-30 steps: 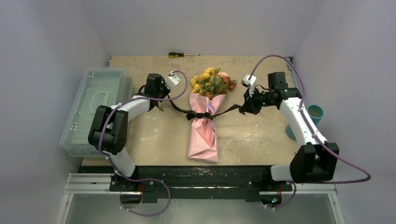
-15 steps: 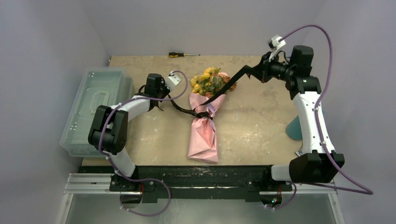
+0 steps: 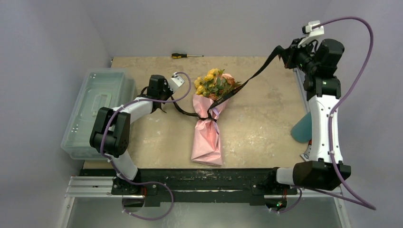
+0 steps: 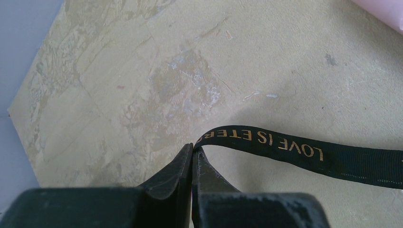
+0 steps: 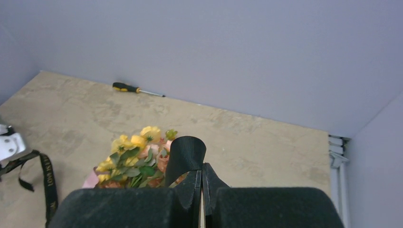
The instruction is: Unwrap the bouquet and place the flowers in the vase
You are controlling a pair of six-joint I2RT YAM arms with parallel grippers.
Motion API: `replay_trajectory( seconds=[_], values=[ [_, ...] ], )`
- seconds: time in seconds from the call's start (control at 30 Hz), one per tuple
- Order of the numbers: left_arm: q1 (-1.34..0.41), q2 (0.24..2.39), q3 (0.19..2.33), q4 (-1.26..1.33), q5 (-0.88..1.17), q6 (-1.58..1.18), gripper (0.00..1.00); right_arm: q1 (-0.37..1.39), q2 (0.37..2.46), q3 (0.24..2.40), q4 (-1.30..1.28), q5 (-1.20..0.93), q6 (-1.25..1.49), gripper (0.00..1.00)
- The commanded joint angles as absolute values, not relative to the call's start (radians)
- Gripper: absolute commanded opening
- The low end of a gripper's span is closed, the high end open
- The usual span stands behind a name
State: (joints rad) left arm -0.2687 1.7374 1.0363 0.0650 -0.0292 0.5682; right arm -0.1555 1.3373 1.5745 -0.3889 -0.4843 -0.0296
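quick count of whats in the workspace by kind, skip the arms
bouquet: 1
black ribbon: 1
screwdriver: 1
clear plastic box: 1
teal vase, partly hidden: 1
total: 5

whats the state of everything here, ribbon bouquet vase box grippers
ribbon: taut, looped round the bouquet
bouquet: lying flat, wrapped
vase: mostly hidden behind right arm
box: lid on
left gripper: shut on ribbon
right gripper: shut on ribbon, raised

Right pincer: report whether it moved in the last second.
Yes. The right pincer swung from beside the bouquet to the far right corner, level with the screwdriver.
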Motion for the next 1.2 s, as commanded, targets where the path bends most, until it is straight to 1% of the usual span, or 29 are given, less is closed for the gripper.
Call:
replay_trajectory(
  seconds=[0.0, 0.13, 0.27, 0.4, 0.53, 0.67, 0.7, 0.73, 0.8, 0.87, 0.97, 1.07, 1.17],
  values=[
    [-0.261, 1.732, 1.046, 0.095, -0.008, 0.560, 0.00, -0.158, 1.256, 1.567, -0.338, -0.283, -0.058, 0.00],
    [-0.262, 1.730, 1.044, 0.092, -0.005, 0.556, 0.00, -0.158, 1.227, 1.528, -0.353, -0.174, -0.102, 0.00],
    [-0.262, 1.725, 1.037, 0.086, 0.049, 0.549, 0.00, -0.158, 1.225, 1.481, -0.403, -0.148, -0.135, 0.00],
    [-0.262, 1.717, 1.038, 0.075, 0.066, 0.545, 0.00, -0.159, 1.189, 1.383, -0.391, -0.082, -0.183, 0.00],
    [-0.262, 1.700, 1.033, 0.058, 0.104, 0.543, 0.00, -0.158, 1.203, 1.352, -0.434, -0.043, -0.199, 0.00],
    [-0.263, 1.688, 1.036, 0.041, 0.134, 0.529, 0.00, -0.158, 1.260, 1.379, -0.501, -0.086, -0.214, 0.29],
    [-0.264, 1.684, 1.040, 0.032, 0.146, 0.528, 0.00, -0.157, 1.274, 1.390, -0.525, -0.096, -0.224, 0.41],
    [-0.263, 1.682, 1.042, 0.024, 0.156, 0.528, 0.00, -0.158, 1.291, 1.400, -0.550, -0.132, -0.238, 0.46],
    [-0.263, 1.672, 1.046, 0.014, 0.178, 0.524, 0.01, -0.158, 1.308, 1.410, -0.579, -0.216, -0.261, 0.53],
    [-0.263, 1.660, 1.049, 0.005, 0.205, 0.518, 0.13, -0.156, 1.325, 1.417, -0.609, -0.303, -0.276, 0.60],
    [-0.262, 1.629, 1.047, 0.002, 0.257, 0.510, 0.33, -0.147, 1.351, 1.421, -0.645, -0.455, -0.303, 0.65],
    [-0.262, 1.605, 1.042, 0.002, 0.310, 0.499, 0.41, -0.092, 1.385, 1.422, -0.670, -0.484, -0.329, 0.68],
    [-0.262, 1.581, 1.049, -0.046, 0.370, 0.480, 0.46, -0.059, 1.411, 1.414, -0.681, -0.550, -0.355, 0.72]
  ],
)
